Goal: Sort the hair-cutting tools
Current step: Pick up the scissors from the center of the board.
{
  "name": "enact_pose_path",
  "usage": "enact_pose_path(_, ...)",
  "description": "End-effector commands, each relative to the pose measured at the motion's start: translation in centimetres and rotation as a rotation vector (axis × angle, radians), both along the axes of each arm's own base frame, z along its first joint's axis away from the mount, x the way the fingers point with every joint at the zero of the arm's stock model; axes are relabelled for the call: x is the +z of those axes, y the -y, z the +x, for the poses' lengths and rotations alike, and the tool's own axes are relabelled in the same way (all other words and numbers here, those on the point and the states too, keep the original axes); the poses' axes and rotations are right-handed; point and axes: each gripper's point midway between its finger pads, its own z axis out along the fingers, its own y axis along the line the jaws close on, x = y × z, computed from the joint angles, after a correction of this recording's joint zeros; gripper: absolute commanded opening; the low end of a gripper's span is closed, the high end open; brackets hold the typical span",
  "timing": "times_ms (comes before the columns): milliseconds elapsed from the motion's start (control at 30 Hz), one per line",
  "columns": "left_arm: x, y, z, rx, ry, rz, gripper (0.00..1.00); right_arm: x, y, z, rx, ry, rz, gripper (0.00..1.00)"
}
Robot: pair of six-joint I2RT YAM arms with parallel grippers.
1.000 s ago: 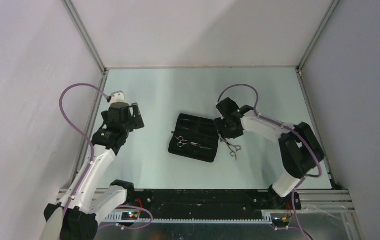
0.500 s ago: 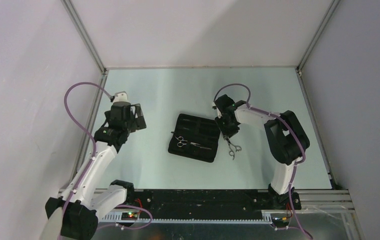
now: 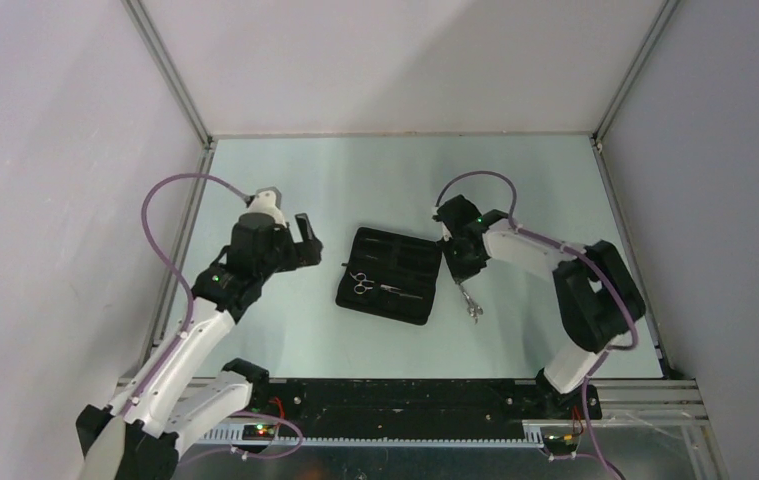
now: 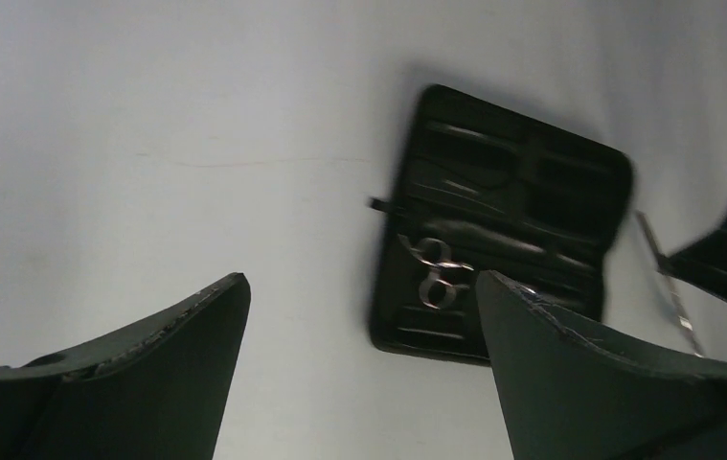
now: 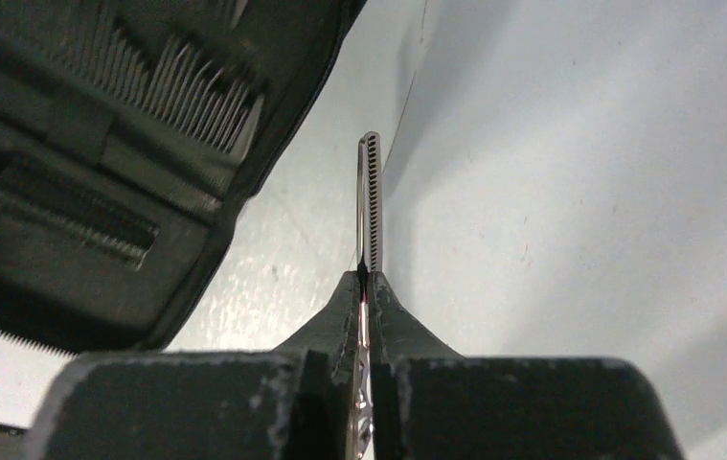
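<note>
Pale grey walls (image 3: 395,60) box in a light table (image 3: 355,180), and both arms are out over it. Left arm (image 3: 185,340) stretches up from the near left corner, forearm angled toward the middle, and the left gripper (image 3: 307,243) hovers above bare table just left of the case (image 3: 410,255), apart from it. Right arm (image 3: 555,265) is folded at the elbow, its wrist turned back toward the case's right edge.

Now the case: black, lying open and flat, mid-table. One pair of scissors (image 3: 360,283) sits inside near its left end, ring handles showing bright. From the right wrist view, two combs (image 5: 182,81) lie tucked in the case, teeth plain to see.

Grippers next! Left one gapes wide, fingers far apart, holding nothing. Right gripper (image 3: 462,275) is pinched tight on the second pair of scissors (image 3: 471,303), just right of the case; up close the toothed blade (image 5: 369,192) sticks out edge-on between the closed fingertips. Whether that pair is clear of the table, I cannot tell.
</note>
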Motion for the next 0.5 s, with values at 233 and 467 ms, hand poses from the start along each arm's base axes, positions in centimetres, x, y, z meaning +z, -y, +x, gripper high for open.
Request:
enact_pose_path(233,1.4,14.0,-1.3,-0.273,-0.033,-0.523,0.95,5.2,-2.7,-2.2,0.071,0.180,0.267,0.00)
enact_pose_path(467,1.6,20.3,-0.6,-0.379,-0.077,-0.641,0.96,6.0,-4.3,-3.6,0.126,0.220,0.398,0.00)
